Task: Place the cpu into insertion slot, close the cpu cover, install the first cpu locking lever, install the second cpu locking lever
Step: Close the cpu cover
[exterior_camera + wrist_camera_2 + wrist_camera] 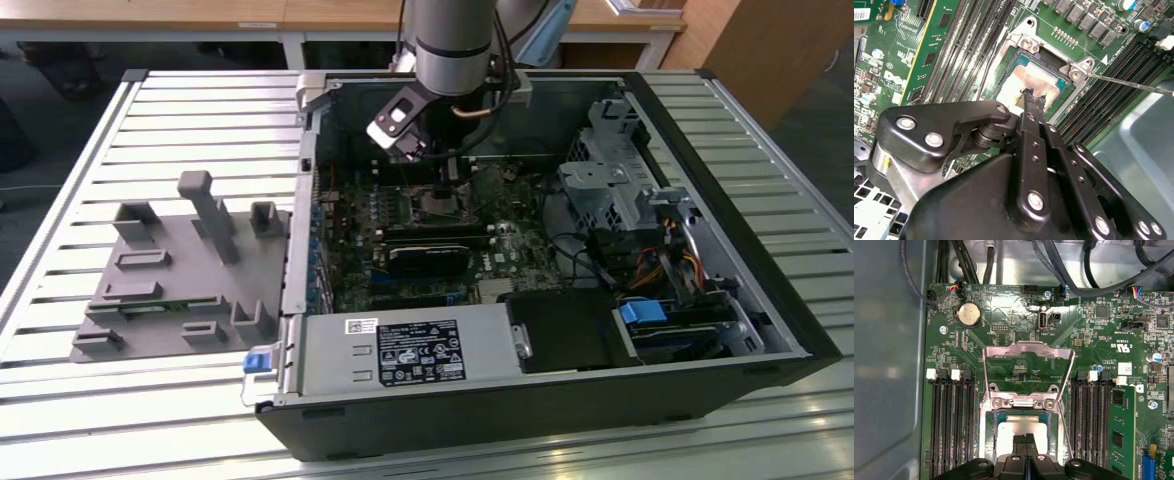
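The cpu point(1013, 431) lies flat in its socket on the green motherboard point(1094, 345), its dull tan top point(1030, 76) showing in both wrist views. The cpu cover point(1029, 346), a thin silvery frame, stands tilted up and open behind the socket. My gripper point(1025, 441) hangs over the socket with its two black fingers pressed together, shut, tips point(1033, 96) at the cpu's top face. Nothing sits between them. A thin metal locking lever point(1134, 83) sticks out free beside the socket. In the exterior view the gripper point(446, 182) reaches down into the open computer case.
Black memory slots point(949, 425) flank the socket on both sides. Cables point(1089, 260) run along the case wall. A power supply point(400, 350) and a drive cage point(607, 185) crowd the case. A grey fixture point(174, 270) rests on the slatted table at the exterior view's left.
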`<state>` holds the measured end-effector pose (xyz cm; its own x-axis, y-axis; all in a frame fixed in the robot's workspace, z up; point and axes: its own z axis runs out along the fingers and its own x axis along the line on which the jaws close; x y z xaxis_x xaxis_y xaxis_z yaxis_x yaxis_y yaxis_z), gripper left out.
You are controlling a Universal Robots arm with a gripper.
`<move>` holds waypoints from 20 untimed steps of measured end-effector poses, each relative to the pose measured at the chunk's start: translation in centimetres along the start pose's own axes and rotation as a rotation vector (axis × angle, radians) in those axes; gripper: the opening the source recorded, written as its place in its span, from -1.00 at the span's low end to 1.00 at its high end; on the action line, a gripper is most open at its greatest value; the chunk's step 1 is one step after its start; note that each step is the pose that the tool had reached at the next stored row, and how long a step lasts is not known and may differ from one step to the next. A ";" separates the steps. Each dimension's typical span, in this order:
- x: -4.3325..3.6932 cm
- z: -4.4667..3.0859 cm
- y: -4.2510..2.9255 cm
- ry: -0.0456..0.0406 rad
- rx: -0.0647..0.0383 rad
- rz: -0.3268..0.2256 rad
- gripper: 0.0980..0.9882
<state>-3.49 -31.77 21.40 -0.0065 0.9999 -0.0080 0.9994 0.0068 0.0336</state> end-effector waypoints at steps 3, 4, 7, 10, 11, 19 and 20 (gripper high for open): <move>0.00 -0.09 0.00 -0.0005 0.000 0.000 -0.95; 0.00 -0.11 0.00 -0.0011 0.000 0.000 -0.95; 0.00 -0.15 0.00 -0.0034 0.000 0.001 -0.95; 0.00 -0.19 0.01 -0.0046 0.000 0.001 -0.95; 0.00 -0.21 0.01 -0.0049 0.000 0.001 -0.95; 0.00 -0.32 0.01 -0.0094 0.000 0.002 -0.95; 0.00 -0.33 0.01 -0.0102 0.000 0.002 -0.95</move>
<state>-3.49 -31.77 21.73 -0.0038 0.9998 -0.0181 0.9994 0.0044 0.0334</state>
